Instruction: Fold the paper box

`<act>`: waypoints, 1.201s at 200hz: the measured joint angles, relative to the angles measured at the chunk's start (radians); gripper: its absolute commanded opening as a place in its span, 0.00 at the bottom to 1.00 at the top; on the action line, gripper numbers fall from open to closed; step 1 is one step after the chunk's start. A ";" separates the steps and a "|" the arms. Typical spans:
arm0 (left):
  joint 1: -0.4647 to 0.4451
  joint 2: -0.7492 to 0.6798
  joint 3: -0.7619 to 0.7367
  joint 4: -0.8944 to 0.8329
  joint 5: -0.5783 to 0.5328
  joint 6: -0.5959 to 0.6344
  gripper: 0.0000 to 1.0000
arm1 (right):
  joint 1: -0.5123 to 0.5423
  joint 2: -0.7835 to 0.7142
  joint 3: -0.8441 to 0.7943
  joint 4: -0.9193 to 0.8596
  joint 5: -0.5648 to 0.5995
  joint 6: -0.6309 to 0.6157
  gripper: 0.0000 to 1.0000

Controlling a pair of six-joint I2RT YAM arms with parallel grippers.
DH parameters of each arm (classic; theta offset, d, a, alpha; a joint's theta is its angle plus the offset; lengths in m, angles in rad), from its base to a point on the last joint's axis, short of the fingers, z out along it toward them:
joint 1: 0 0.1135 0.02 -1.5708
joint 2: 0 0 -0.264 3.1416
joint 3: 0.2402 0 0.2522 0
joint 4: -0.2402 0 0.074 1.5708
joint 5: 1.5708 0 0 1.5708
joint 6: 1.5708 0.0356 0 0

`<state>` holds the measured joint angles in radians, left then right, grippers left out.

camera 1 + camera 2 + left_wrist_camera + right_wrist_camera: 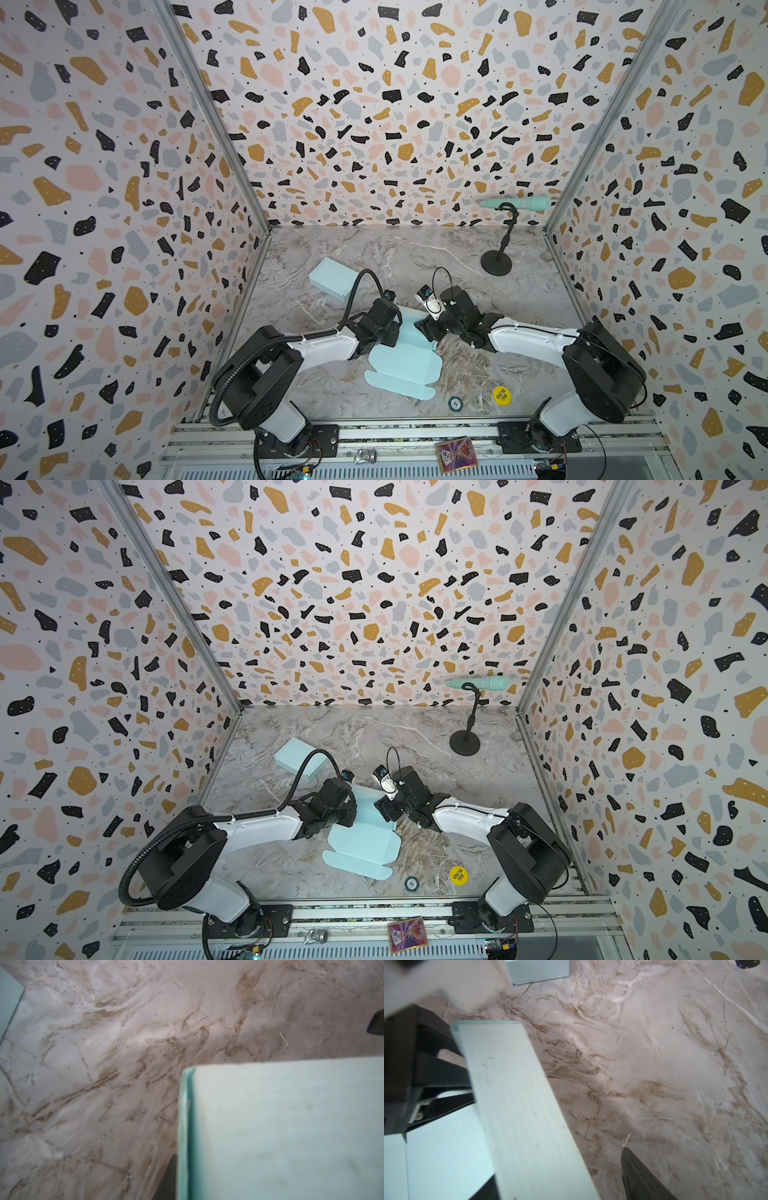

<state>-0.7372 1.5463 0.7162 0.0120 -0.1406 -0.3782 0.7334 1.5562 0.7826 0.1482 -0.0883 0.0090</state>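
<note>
The paper box (405, 368) is a light-blue cut-out sheet lying mostly flat on the marble table, front centre in both top views (365, 848). Its far part is lifted between the two grippers. My left gripper (395, 332) is at the sheet's left far edge. In the left wrist view a raised panel (286, 1130) fills the near side, with one dark finger (169, 1178) just beside its folded edge and the other finger hidden. My right gripper (424, 328) stands open around a raised flap (517, 1105). One finger (639, 1178) is clear of the flap, with bare table between them.
A folded light-blue box (332, 278) sits at the back left. A black stand (496, 262) holding a teal object is at the back right. A yellow disc (501, 395) and a small chip (455, 402) lie near the front edge. Patterned walls enclose three sides.
</note>
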 measured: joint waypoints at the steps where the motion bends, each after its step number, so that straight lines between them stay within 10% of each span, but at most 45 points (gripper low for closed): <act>1: 0.000 -0.002 0.000 -0.001 0.000 0.000 0.30 | -0.001 0.001 0.000 0.000 0.000 0.001 0.74; 77: 0.000 -0.130 -0.001 -0.050 0.002 -0.008 0.59 | -0.098 0.061 0.004 0.005 -0.041 0.067 0.75; 126: 0.000 -0.303 -0.067 -0.093 0.000 -0.038 0.61 | -0.170 0.079 0.004 0.030 -0.083 0.114 0.80; 240: 0.043 -0.536 -0.254 -0.043 -0.006 -0.098 0.61 | 0.097 0.223 0.340 -0.275 0.444 -0.079 0.97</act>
<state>-0.6941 1.0103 0.4622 -0.0315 -0.1471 -0.4759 0.8299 1.7790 1.1225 -0.1265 0.3553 -0.0704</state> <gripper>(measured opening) 0.609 0.969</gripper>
